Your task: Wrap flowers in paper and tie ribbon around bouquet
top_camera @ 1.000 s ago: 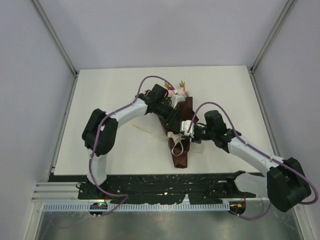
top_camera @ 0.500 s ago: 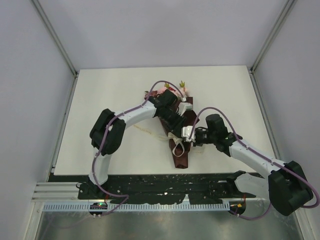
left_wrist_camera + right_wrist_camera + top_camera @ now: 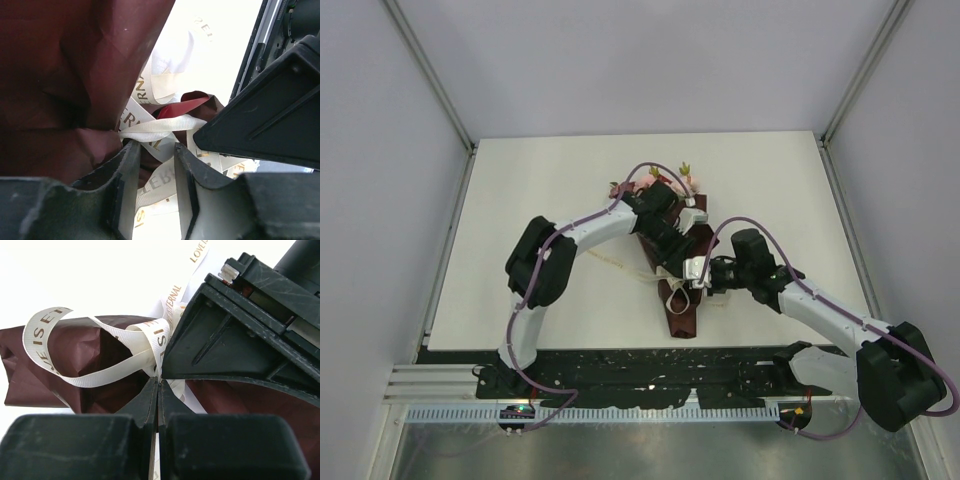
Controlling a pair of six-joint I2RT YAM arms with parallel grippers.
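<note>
Since earlier, the left gripper [image 3: 156,150] slid down the one bouquet [image 3: 681,312] at the middle of the table [image 3: 520,200], jaws narrowly apart at the one ribbon [image 3: 39,332]; the right gripper [image 3: 158,384] pinched it shut.

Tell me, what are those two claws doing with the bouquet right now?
Left gripper open, straddling ribbon. Right gripper shut on ribbon. Ribbon loops lie across bouquet. Grippers crowd each other.

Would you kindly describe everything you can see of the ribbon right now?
The ribbon is cream, woven, with gold lettering. It wraps the maroon paper at its narrow part, one open loop standing free, tails on the white table. The right end effector pinches a strand; another runs between the parted fingers of the left end effector.
</note>
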